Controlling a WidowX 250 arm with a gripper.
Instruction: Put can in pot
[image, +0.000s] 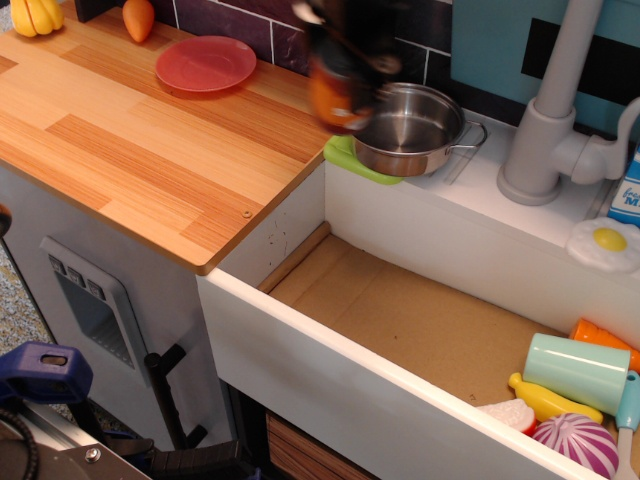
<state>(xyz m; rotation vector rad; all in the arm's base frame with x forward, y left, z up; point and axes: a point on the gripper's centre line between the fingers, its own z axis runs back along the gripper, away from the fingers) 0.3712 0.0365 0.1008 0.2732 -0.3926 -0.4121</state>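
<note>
The can (338, 98), orange-red and blurred by motion, hangs in the air just left of the pot's rim, above the counter's right end. My gripper (345, 50) is shut on the can and comes down from the top of the frame, also blurred. The pot (405, 128) is a shiny steel saucepan with wire loop handles, standing on a green mat (345, 153) at the sink's back left corner. The pot's left rim is partly hidden behind the can.
A red plate (205, 64), an orange fruit (138, 18) and yellow bananas (35, 15) lie at the back of the wooden counter (130, 150). A grey tap (548, 130) stands right of the pot. The sink basin (420, 320) holds a mint-green cup (578, 372) and toy foods at the right.
</note>
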